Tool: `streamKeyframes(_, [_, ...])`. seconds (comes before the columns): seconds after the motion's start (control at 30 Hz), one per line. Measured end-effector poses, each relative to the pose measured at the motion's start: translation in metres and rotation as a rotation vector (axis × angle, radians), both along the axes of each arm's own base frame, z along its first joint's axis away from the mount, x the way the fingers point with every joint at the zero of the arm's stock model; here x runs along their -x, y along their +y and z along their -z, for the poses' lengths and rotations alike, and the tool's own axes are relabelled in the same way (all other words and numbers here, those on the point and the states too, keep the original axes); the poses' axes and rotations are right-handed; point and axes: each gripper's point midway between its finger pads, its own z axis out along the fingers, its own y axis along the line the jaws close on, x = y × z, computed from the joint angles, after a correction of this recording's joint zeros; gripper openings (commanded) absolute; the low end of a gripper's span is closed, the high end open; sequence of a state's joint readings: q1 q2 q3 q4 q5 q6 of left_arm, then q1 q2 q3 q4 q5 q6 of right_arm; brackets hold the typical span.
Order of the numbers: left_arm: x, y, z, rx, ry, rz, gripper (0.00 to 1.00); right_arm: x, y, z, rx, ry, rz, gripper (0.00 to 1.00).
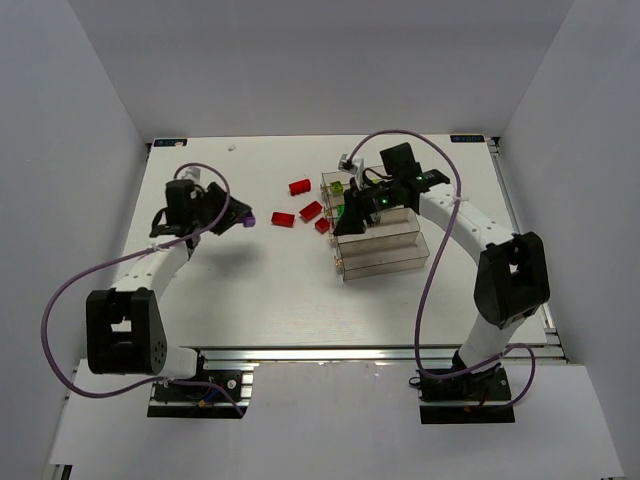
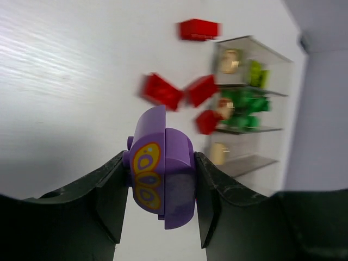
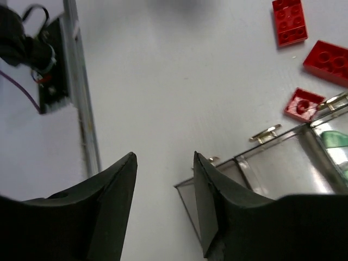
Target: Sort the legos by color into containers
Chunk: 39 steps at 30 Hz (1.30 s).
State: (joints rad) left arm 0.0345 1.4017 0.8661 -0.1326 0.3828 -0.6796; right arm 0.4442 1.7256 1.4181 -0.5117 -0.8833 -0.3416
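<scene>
left claw (image 2: 161, 166) grips one smooth rounded purple brick (image 2: 174, 196); right claw (image 3: 163, 159) gapes empty; four studded red bricks (image 1: 299, 186), four clear plastic trays (image 1: 385, 262).

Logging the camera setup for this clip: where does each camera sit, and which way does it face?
Top external: above, behind the bases, looking down at the table; left arm and right arm show.
Left wrist: on the left arm, facing red bricks and trays; jaws shut on a purple brick.
Right wrist: on the right arm, facing down; open jaws show.
Shared: red bricks, trays.
</scene>
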Motion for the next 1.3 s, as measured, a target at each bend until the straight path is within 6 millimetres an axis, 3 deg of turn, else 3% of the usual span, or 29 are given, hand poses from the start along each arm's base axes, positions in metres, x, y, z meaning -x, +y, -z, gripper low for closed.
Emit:
streamKeyframes(0.07, [-0.005, -0.031, -0.015, 0.071, -0.033, 0.011, 0.39, 0.001, 0.010, -0.002, 0.005, 0.081, 0.041, 0.76])
streamKeyframes(0.13, [-0.005, -0.063, -0.024, 0.139, -0.043, 0.027, 0.40, -0.002, 0.021, -0.005, 0.004, 0.150, 0.074, 0.89])
streamKeyframes(0.2, [-0.005, -0.092, -0.030, 0.194, -0.036, 0.046, 0.40, -0.009, 0.032, -0.011, -0.009, 0.201, 0.109, 0.89])
streamKeyframes(0.33, [-0.014, -0.125, -0.034, 0.258, -0.012, 0.038, 0.40, -0.020, 0.045, -0.020, -0.028, 0.218, 0.184, 0.89])
streamKeyframes(0.6, [-0.029, -0.154, -0.043, 0.324, -0.012, 0.011, 0.40, -0.043, 0.052, -0.021, -0.003, 0.166, 0.331, 0.89])
streamKeyframes(0.83, [-0.029, -0.174, -0.036, 0.355, 0.006, 0.023, 0.40, -0.060, 0.059, -0.030, -0.014, 0.150, 0.399, 0.78])
streamKeyframes(1.3, [-0.034, -0.183, -0.045, 0.397, -0.020, 0.016, 0.40, -0.080, 0.063, -0.015, 0.028, 0.115, 0.472, 0.66])
